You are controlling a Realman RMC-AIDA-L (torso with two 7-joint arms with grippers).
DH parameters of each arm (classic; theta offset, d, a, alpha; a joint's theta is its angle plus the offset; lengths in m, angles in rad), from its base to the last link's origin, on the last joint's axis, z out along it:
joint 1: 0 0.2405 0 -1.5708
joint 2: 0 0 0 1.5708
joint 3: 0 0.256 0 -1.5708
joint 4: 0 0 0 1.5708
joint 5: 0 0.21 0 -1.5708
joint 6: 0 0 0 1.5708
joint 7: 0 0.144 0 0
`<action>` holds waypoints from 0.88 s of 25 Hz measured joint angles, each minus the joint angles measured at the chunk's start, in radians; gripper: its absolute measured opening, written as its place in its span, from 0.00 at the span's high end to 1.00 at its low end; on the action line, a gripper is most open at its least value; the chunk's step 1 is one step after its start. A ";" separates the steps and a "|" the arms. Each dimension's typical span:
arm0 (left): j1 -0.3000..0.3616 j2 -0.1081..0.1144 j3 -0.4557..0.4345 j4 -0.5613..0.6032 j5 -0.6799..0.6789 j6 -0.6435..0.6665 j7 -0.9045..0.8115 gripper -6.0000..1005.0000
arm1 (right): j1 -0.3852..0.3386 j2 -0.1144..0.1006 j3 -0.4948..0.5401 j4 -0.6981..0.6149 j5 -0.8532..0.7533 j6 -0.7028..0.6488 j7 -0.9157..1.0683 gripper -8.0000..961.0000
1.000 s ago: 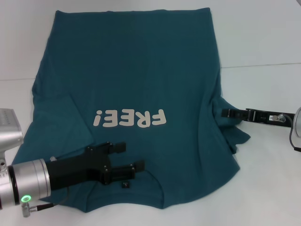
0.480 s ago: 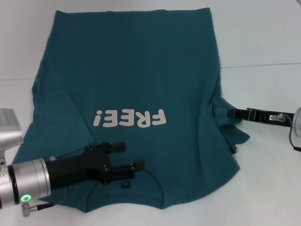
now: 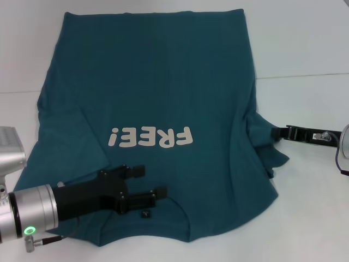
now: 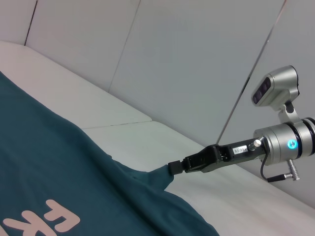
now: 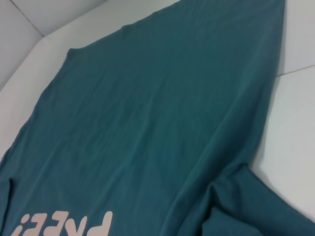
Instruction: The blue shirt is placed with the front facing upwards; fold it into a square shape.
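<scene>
We see the blue shirt (image 3: 158, 98) spread front-up across the white tabletop (image 3: 305, 49), grey wall panels behind. Our left gripper (image 3: 151, 183) hovers parted by the collar near the table's front edge; our right gripper (image 3: 275, 131) pinches the sleeve near the right edge.

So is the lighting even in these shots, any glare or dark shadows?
Head view: soft, even light, only a faint shadow under the left gripper on the blue shirt, no glare on the table. Left wrist view: the right gripper at the shirt's edge looks sharp. Right wrist view: flat light, gentle shading in the folds.
</scene>
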 joint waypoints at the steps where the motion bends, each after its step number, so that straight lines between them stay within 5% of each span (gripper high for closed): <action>1: 0.000 0.000 0.000 0.000 0.000 0.000 0.000 0.08 | -0.001 0.000 0.001 0.000 0.000 0.000 -0.001 0.95; 12: -0.001 0.000 -0.001 -0.001 0.000 0.000 0.000 0.08 | -0.033 0.000 0.010 -0.007 0.062 0.002 -0.039 0.99; 22: 0.007 -0.002 -0.003 -0.001 -0.004 0.003 -0.003 0.08 | -0.133 0.008 0.012 -0.022 0.242 0.003 -0.138 0.98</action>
